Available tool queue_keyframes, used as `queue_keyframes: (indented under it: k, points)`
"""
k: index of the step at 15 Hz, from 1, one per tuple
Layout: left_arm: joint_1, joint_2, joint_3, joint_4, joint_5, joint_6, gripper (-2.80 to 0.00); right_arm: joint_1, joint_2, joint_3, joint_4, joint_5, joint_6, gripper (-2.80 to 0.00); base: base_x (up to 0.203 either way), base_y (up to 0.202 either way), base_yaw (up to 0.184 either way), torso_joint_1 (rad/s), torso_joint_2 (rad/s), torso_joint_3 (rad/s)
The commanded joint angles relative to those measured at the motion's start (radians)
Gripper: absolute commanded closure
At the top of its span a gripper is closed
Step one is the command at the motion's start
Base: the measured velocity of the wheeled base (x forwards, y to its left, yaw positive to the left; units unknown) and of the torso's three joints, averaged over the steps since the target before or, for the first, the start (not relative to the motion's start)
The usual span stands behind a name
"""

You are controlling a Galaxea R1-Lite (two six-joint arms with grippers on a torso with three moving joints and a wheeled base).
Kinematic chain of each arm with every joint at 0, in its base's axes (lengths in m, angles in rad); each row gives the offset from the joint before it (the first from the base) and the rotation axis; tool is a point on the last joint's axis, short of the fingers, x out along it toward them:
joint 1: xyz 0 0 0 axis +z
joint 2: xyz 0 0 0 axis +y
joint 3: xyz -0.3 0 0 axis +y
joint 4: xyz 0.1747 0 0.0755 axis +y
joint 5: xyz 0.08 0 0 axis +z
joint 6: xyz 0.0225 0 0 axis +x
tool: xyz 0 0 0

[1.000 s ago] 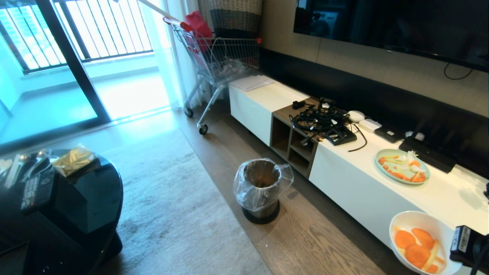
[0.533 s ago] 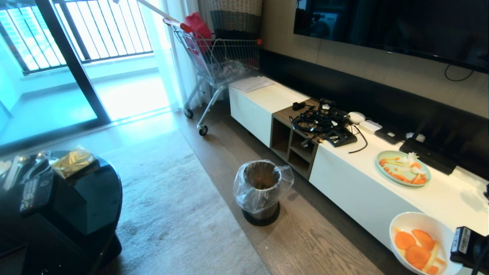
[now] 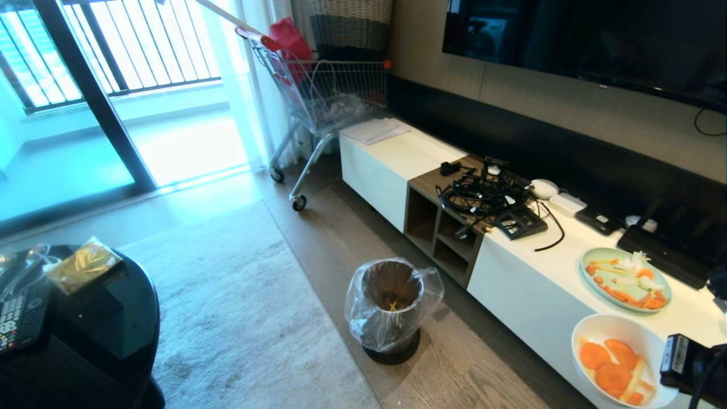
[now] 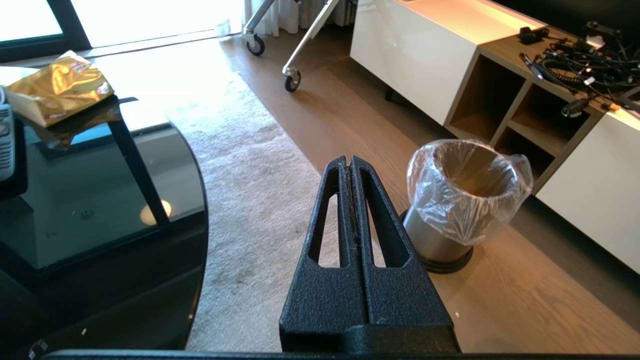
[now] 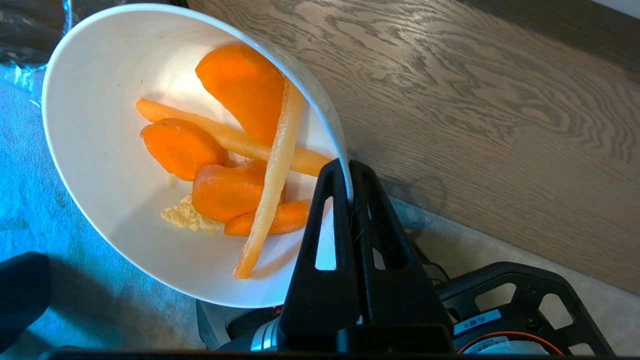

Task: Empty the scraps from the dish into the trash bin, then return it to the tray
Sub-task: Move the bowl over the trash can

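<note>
Fingers [image 5: 345, 172] of the right gripper [image 5: 348, 170] are pinched narrow on the rim of the dish [image 5: 100, 150], one inside the wall and one outside. Dish hangs tilted in that grip, above wood floor [image 5: 500, 100] and rug edge. In the head view it sits at the lower right [image 3: 602, 335], in front of the white cabinet [image 3: 528, 284], w/ the dark gripper body at its right side.

Scraps [image 5: 235, 165] lie inside: orange slices plus pale yellow strips (one long strip lies across the others), and a small pale lump low in the bowl.

Bin [image 3: 392, 307] stands on the wood floor, well apart from the dish, to its left, near the cabinet's open wood shelves [image 3: 437, 227]. Clear bag drapes over its rim; a few yellowish bits show inside.

Left gripper [image 4: 350, 170] has its fingers pressed together, holding nothing, above the rug [image 4: 260, 190] w/ the bin just beyond it.

Green plate [image 3: 625, 278] w/ orange and white bits sits on the cabinet top, behind the dish. Black round table [image 3: 85, 329] is at far left, carrying a gold packet [image 3: 82, 264] and a remote [image 3: 20, 318].
</note>
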Motion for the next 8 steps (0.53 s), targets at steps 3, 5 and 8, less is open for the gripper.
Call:
queue_keyframes:
  k: [3,5,8]
  points:
    - [0.0,0.0,0.0,0.0,0.0,-0.001,0.0,0.012,0.021,0.0,-0.018,-0.001,0.004,0.0,0.178,0.0,0.002,0.004,0.0,0.001]
    - [0.0,0.0,0.0,0.0,0.0,-0.001,0.0,0.014,0.021,-0.001,-0.019,-0.001,0.004,0.0,0.045,0.0,0.002,0.004,0.0,0.001]
    - [0.0,0.0,0.0,0.0,0.0,-0.001,0.0,0.014,0.021,0.0,-0.021,-0.001,0.004,0.0,0.0,0.0,0.0,0.0,0.0,0.0]
